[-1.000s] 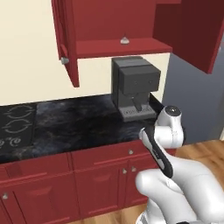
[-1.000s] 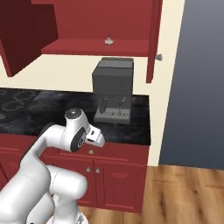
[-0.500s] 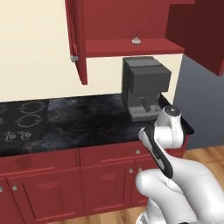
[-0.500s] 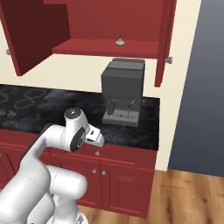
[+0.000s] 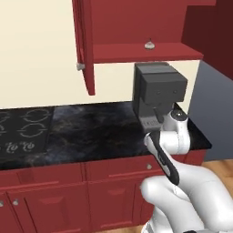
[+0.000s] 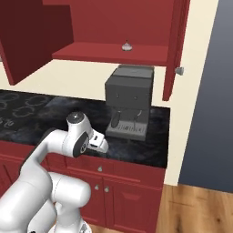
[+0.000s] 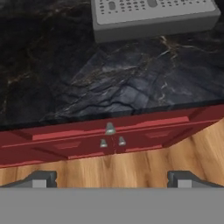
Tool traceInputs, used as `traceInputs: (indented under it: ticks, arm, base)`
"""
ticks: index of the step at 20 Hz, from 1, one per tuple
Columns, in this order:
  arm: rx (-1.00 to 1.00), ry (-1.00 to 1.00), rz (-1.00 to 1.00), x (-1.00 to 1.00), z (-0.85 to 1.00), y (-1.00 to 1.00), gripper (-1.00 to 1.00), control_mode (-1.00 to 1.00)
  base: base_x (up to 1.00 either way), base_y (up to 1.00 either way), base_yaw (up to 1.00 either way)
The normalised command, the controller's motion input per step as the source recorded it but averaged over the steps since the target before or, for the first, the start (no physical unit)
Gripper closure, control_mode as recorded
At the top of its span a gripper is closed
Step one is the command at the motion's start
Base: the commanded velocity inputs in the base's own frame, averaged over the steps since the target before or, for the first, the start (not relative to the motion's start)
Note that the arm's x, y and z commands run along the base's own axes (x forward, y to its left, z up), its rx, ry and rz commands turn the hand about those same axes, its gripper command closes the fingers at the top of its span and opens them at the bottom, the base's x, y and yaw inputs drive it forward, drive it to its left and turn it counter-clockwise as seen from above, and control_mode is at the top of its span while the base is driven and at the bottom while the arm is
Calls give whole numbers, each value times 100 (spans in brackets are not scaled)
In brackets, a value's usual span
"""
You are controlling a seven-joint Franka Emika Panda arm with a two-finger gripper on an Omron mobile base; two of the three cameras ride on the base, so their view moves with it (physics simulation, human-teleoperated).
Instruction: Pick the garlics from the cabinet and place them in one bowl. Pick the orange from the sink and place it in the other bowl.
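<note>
Garlic, one small whitish-grey bulb with a pointed tip (image 5: pixel 149 44): sits on the red shelf of the tall dark red wall cabinet (image 5: pixel 136 27), around the middle of the shelf's depth, directly above the coffee machine. Seen also from the right base view (image 6: pixel 127 46).

Cabinet doors: both swung open; the door with the round silver knob (image 6: pixel 179 71) hangs edge-on beside the shelf.

Grey box-shaped coffee machine (image 6: pixel 129 101): stands on the black marbled stone counter (image 5: pixel 91 132), toward its right end and back edge. Its perforated grey drip tray (image 7: pixel 153 13) appears at the top of the hand view.

Black cooktop with pale ring markings (image 5: pixel 22 132): set into the counter's left part.

Low red drawer units with small silver knobs (image 7: pixel 111 138): below the counter's front edge, above a light wooden floor (image 7: pixel 113 168).

Claw (image 7: pixel 109 178): two dark tips spread wide apart, nothing between them, pointing down over the counter's front edge.
</note>
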Motion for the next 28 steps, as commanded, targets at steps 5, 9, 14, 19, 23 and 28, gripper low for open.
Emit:
traceInputs:
  ticks: [5, 9, 14, 19, 23, 28]
  arm:
    - [0, 0, 0, 0, 0, 0, -100, 100]
    - [0, 0, 0, 0, 0, 0, -100, 100]
    - [0, 0, 0, 0, 0, 0, -100, 100]
    - [0, 0, 0, 0, 0, 0, -100, 100]
    - [0, 0, 0, 0, 0, 0, -100, 100]
    - [0, 0, 0, 0, 0, 0, -100, 100]
  base:
    - [6, -26, 26]
    - [35, -27, 2]
    - [36, -30, 0]
    - [34, -27, 1]
    - [29, -26, 1]
    - [23, -20, 1]
